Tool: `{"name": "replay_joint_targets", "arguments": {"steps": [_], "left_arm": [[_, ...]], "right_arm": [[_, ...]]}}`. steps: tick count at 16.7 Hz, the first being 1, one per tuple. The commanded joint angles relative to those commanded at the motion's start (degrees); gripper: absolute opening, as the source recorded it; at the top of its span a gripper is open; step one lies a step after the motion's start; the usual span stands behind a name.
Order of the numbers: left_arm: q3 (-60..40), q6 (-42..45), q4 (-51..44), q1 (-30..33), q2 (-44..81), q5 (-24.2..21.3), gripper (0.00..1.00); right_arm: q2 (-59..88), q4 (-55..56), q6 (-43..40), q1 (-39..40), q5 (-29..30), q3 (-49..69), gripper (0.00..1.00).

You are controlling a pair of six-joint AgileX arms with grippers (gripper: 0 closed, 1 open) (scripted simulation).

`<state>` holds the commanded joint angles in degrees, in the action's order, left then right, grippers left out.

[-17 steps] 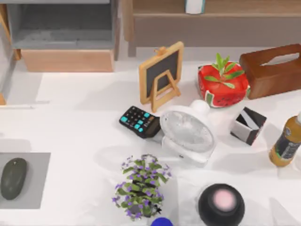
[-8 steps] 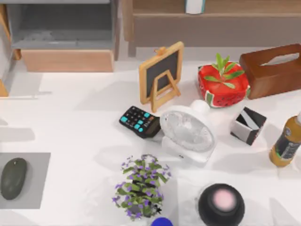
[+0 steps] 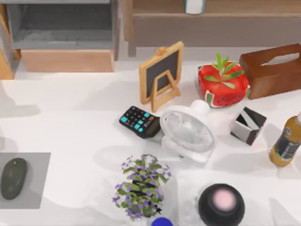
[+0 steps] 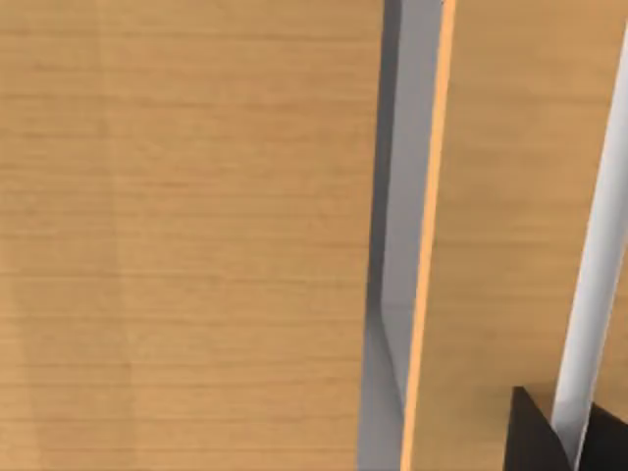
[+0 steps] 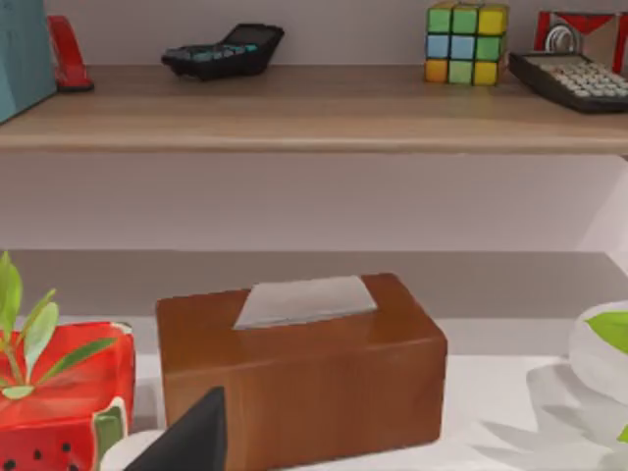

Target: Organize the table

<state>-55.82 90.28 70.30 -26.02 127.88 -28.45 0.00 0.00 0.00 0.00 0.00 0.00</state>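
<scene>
No object on the surface has been moved; only shadows and the wooden panel at the frame's left edge are shifted. Tidying is judged barely begun. Jaw states cannot be told.

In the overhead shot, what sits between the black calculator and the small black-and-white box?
In the top view, the white desk fan lies between the calculator and the black-and-white box, on the table.

Along the top of the frame stands a wood-and-grey shelf unit with an open grey compartment at upper left and a long wooden shelf board at upper right, under soft, even light.
</scene>
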Motion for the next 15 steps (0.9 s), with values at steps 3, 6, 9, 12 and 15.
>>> {"name": "replay_joint_targets", "arguments": {"steps": [3, 6, 9, 12, 15], "left_arm": [[0.2, -0.1, -0.1, -0.3, 0.0, -0.1, 0.00], [-1.8, 0.5, -1.8, 0.5, 1.7, 0.2, 0.00], [-8.0, 0.5, -4.5, 1.7, 4.4, 1.7, 0.00], [-14.4, -0.1, -7.7, 3.2, 6.7, 3.3, 0.00], [-15.9, -0.3, -8.7, 3.6, 7.4, 3.8, 0.00]], "right_arm": [[0.0, 0.0, 0.0, 0.0, 0.0, 0.0, 1.00], [0.0, 0.0, 0.0, 0.0, 0.0, 0.0, 1.00], [0.0, 0.0, 0.0, 0.0, 0.0, 0.0, 1.00], [0.0, 0.0, 0.0, 0.0, 0.0, 0.0, 1.00], [0.0, 0.0, 0.0, 0.0, 0.0, 0.0, 1.00]]}}
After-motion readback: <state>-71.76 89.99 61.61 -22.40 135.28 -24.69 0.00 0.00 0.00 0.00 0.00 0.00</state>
